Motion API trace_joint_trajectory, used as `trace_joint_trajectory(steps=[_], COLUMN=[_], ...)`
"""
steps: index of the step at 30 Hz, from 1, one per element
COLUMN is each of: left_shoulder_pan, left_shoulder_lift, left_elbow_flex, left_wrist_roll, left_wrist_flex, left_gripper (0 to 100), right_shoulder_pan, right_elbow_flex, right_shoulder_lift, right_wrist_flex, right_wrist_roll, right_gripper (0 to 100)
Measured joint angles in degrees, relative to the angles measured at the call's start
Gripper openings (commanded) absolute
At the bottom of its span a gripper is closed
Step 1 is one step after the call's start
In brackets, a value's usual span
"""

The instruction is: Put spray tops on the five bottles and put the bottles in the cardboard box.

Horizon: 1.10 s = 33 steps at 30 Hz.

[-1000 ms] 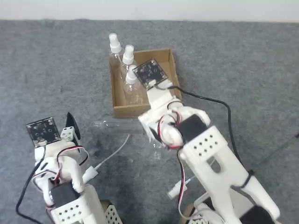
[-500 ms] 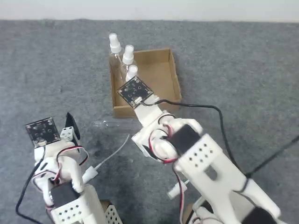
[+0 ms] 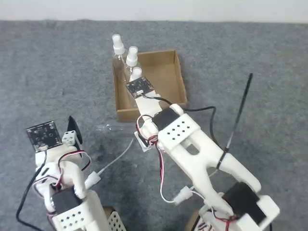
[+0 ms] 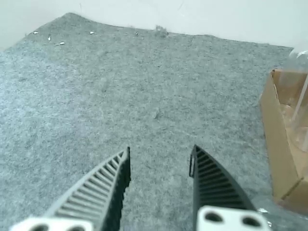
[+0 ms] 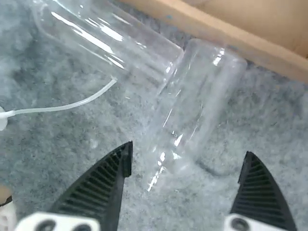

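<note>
From above, open grey carpet (image 3: 250,57) lies to the right of the cardboard box (image 3: 181,79), and three capped bottles (image 3: 131,57) crowd its left wall. The right arm (image 3: 192,149) stretches low to the box's front edge, hiding its own gripper. The left arm (image 3: 62,168) sits folded at the near left.

In the left wrist view, the left gripper (image 4: 160,156) is spread over carpet, with the box cut off at the frame's edge.

In the right wrist view, the right gripper (image 5: 188,151) is spread wide above a clear bottle (image 5: 192,115) lying just beside the box wall. That bottle touches a second bottle (image 5: 106,41), and a thin tube (image 5: 62,108) lies near.
</note>
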Motion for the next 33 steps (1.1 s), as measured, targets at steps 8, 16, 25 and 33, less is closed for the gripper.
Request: trace_joint_trajectory(steps=[8,16,25,33], left_shoulder_pan=[0.0,0.0,0.0,0.0], left_shoulder_lift=[0.0,0.0,0.0,0.0], left_elbow_flex=[0.0,0.0,0.0,0.0], left_wrist_roll=[0.0,0.0,0.0,0.0], left_wrist_flex=[0.0,0.0,0.0,0.0], left_gripper=[19,19,19,19], right_shoulder_pan=[2.2,3.52,3.52,3.69], right_elbow_flex=[-0.09,-0.09,-0.26,-0.26], right_shoulder_lift=[7.21,14.51,15.47,15.21], right_wrist_flex=[-4.13,-6.95,-6.95,-5.36], right_wrist_roll=[-0.62,-0.62,-0.62,-0.62], right_gripper=[28.5,28.0,0.2,0.6])
